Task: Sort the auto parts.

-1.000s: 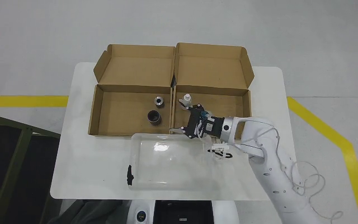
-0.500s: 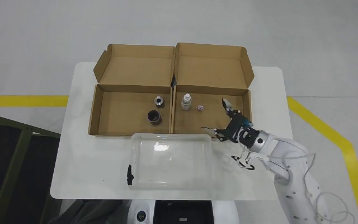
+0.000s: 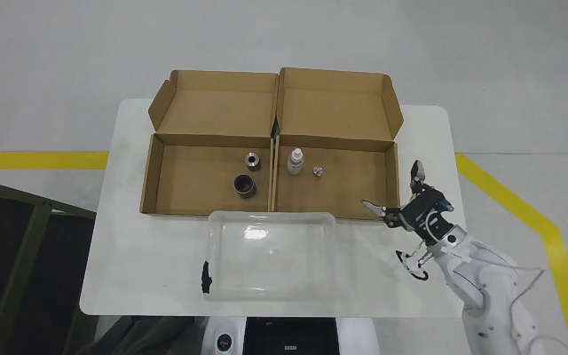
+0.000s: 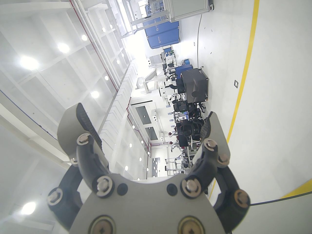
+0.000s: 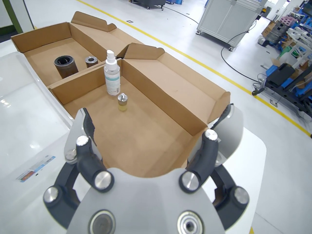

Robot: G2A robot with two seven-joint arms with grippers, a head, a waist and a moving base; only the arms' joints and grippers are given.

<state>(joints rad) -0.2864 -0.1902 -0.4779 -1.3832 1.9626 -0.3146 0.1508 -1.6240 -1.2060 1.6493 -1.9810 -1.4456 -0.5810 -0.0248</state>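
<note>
We take the right cardboard box [image 3: 355, 191] as our landmark: a shallow brown corrugated tray with its lid flap folded back on the far side. It rests on a smooth white table [image 3: 124, 257] with rounded corners. The left cardboard box [image 3: 191, 182], its twin, stands wall to wall against it. A clear, glossy plastic tray [image 3: 275, 253] with rounded corners sits just before the landmark's near wall, reaching across towards the twin.

The right gripper [image 3: 391, 186] hangs at the landmark's near right corner, its grey metal jaws with ribbed black pads spread wide and holding nothing. The left gripper [image 4: 145, 113], of the same build, points out across the hall, tipped slightly upward, jaws likewise spread and bare; we cannot place it against the box.

Inside the landmark, close to the shared wall, stands a slim translucent spray bottle [image 5: 112, 75]. Just beside it is a small brass-coloured cylindrical fitting [image 5: 122, 102] with a silvery cap. Beyond the shared wall, in the twin, stand a dark hollow metal cylinder [image 5: 65, 66] and a smaller steel bushing [image 5: 91, 61].
</note>
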